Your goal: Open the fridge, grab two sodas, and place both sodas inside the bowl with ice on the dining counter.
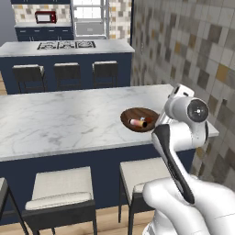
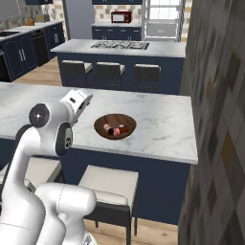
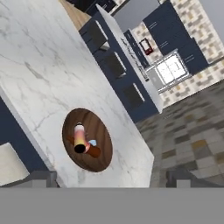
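Sodas in the bowl, task looks finished.
Both sodas (image 3: 83, 143) lie in the bowl (image 3: 103, 159) on the counter (image 3: 39, 74); the claw (image 3: 109, 177) hangs spread and empty above; nothing seems left.

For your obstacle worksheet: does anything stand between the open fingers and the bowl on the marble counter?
Nothing visible does. The bowl sits on bare dining counter with both sodas already lying inside it; the fingers stand open and empty, apart from it.
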